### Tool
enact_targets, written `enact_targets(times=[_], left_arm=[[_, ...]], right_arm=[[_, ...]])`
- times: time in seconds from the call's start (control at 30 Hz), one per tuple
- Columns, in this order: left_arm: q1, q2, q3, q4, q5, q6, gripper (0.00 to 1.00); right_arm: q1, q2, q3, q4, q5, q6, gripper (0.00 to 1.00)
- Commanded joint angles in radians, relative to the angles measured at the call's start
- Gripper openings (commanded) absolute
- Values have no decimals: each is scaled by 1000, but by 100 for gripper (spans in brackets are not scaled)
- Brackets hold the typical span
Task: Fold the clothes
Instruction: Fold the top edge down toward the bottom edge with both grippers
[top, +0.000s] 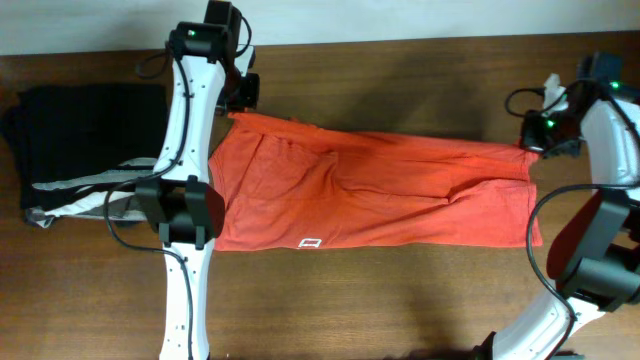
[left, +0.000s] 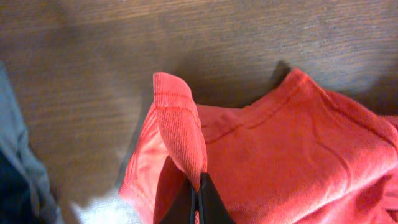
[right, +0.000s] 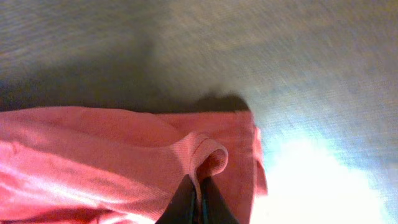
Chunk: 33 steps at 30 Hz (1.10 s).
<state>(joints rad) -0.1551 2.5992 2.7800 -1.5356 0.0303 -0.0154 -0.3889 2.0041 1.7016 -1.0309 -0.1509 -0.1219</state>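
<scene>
A: Where's the shirt (top: 370, 190)?

B: Across the middle of the overhead frame, its upper edge held up off the counter (top: 400, 310) and stretched from left to right. A small white logo (top: 311, 242) sits near its lower edge.

A: The left claw (left: 198, 183)?

B: Closed on the shirt's upper left corner. A ribbed strip of cloth stands up out of its tips.

A: The right claw (right: 200, 186)?

B: Closed as well, pinching a curled loop of hem at the shirt's upper right corner.

A: Anything else?

B: Dark folded clothes (top: 80, 130) at the far left, near the shirt.
</scene>
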Motion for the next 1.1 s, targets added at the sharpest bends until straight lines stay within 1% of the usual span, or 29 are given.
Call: enact_targets(times=[0.0, 0.07, 0.17, 0.3, 0.4, 0.53, 0.63, 0.77, 0.9, 1.0, 1.07], left_arm=[[24, -103, 19, -28, 17, -45, 0], [23, -122, 19, -50, 45, -45, 0], [23, -132, 19, -96, 90, -45, 0], [23, -131, 14, -153, 100, -45, 0], [20, -131, 10, -153, 124, -75, 0], [19, -133, -21, -153, 172, -75, 0], [19, -150, -97, -153, 171, -74, 0], [21, -219, -271, -153, 130, -74, 0], [20, -293, -444, -153, 130, -75, 1], [21, -331, -534, -153, 130, -74, 1], [23, -345, -571, -153, 130, -74, 1]], right_arm=[[-44, -63, -7, -32, -43, 26, 4], [-52, -82, -7, -51, -81, 26, 4], [-51, -108, -7, -89, -81, 26, 4], [-50, -122, -7, -170, -80, 26, 4], [-52, -122, -7, -236, -16, 74, 4], [-52, -122, -7, -286, 35, 101, 4], [-52, -122, -7, -312, 35, 101, 4], [-52, -122, -7, -330, 35, 101, 4], [-52, -122, -7, -362, 36, 114, 4], [-52, -122, -8, -406, 44, 131, 4], [-52, -122, -8, -440, 94, 164, 4]])
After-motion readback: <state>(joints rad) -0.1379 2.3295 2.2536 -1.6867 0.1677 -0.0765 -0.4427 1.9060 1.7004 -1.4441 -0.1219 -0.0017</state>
